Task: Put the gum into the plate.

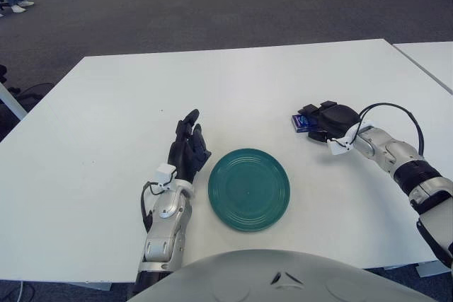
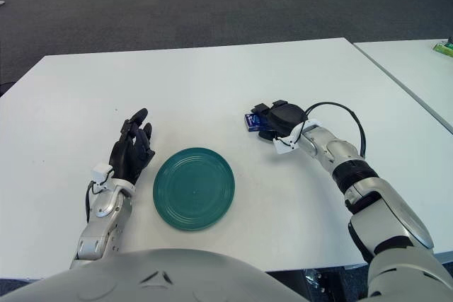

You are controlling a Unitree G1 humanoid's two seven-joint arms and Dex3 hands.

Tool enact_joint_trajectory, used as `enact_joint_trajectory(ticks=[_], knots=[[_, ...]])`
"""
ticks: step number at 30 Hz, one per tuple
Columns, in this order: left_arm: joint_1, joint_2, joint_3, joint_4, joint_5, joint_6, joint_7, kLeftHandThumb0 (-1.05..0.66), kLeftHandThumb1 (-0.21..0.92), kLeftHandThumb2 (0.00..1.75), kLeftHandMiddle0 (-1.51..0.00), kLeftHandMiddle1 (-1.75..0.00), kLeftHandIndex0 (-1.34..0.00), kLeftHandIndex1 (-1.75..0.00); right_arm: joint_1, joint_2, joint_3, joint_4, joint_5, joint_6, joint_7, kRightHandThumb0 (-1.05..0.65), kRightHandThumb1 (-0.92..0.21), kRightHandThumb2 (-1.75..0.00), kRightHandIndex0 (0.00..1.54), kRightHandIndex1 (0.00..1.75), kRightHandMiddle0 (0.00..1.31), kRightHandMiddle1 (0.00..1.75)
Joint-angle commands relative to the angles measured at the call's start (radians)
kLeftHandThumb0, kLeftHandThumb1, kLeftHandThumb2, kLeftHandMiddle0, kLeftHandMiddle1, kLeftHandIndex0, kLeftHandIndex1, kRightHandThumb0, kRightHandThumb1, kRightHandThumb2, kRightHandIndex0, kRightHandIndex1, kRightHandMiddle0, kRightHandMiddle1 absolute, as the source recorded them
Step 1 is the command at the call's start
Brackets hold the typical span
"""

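The gum (image 1: 302, 123) is a small blue pack lying on the white table (image 1: 233, 90), up and to the right of the green plate (image 1: 249, 189). My right hand (image 1: 320, 121) reaches in from the right, its dark fingers and thumb curled over the pack's right end, which they hide. The pack still touches the table top. My left hand (image 1: 187, 148) shows just left of the plate, fingers stretched out and holding nothing. The plate holds nothing.
A second white table (image 1: 432, 58) stands at the far right with a narrow gap between, and a small green item (image 2: 444, 48) lies on it. Grey carpet lies beyond the far edge. A black cable (image 1: 396, 114) loops over my right wrist.
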State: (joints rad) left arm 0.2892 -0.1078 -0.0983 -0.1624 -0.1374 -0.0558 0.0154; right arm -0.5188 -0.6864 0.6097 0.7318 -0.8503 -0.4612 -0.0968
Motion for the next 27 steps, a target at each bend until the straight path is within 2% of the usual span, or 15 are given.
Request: enact_joint_trajectory(ticks=[1, 17, 27], knots=[[-0.007, -0.013, 0.002, -0.005, 0.0, -0.003, 0.002, -0.84, 0.92, 0.86, -0.2, 0.0, 0.0, -0.57, -0.005, 0.014, 0.008, 0.005, -0.006, -0.011, 0.048, -1.0, -0.92, -0.98, 0.29, 0.1, 0.0, 0.3], [-0.003, -0.019, -0.003, -0.011, -0.013, -0.003, 0.004, -0.85, 0.92, 0.87, -0.21, -0.01, 0.0, -0.58, -0.004, 0.013, -0.012, -0.005, 0.007, -0.024, 0.107, -1.02, -0.92, -0.96, 0.24, 0.03, 0.0, 0.26], [-0.003, -0.015, -0.006, -0.013, -0.012, -0.011, -0.002, -0.86, 0.92, 0.87, -0.21, 0.0, 0.0, -0.59, -0.016, 0.027, -0.007, 0.04, -0.019, -0.04, 0.04, -1.01, -0.92, -0.97, 0.26, 0.03, 0.0, 0.31]])
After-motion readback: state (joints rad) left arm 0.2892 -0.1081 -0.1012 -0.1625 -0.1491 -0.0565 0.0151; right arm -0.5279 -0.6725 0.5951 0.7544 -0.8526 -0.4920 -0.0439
